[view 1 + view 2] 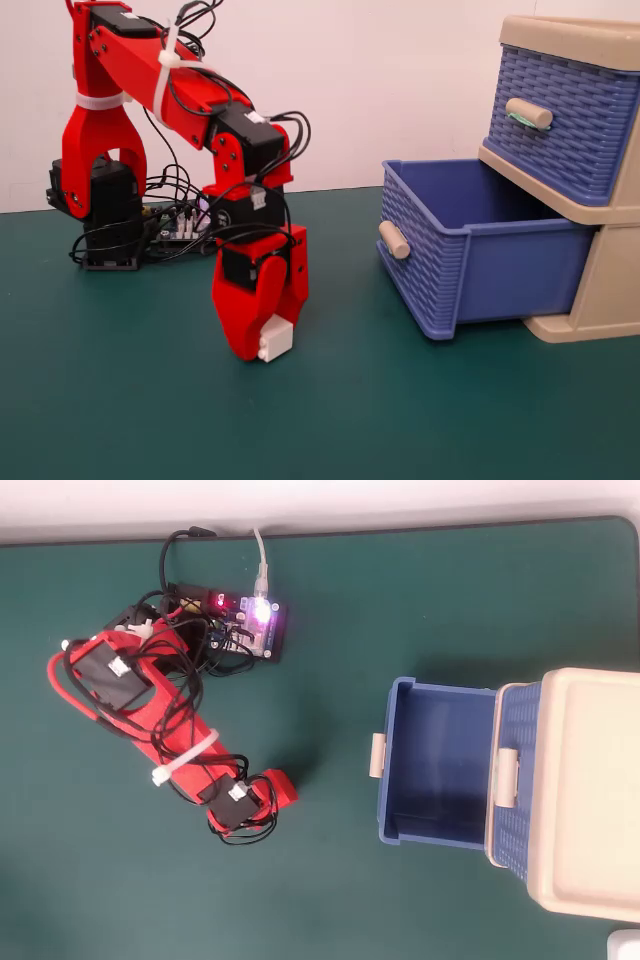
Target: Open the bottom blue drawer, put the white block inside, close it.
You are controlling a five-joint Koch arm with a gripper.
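Note:
The bottom blue drawer (515, 275) stands pulled out of the beige frame (600, 300), open and empty, with its plain beige handle (394, 240) facing the arm. From overhead, its rim (388, 770) and bare floor show. My red gripper (262, 345) points down to the left of the drawer, shut on the white block (275, 341) at its tips, at or just above the green mat. In the overhead view the gripper (277, 788) hides the block.
The upper blue drawer (560, 120) is closed, with green bits at its handle (528, 113). A control board (255, 625) with lit LEDs and loose cables lies to the right of the arm base (100, 220). Green mat lies between gripper and drawer.

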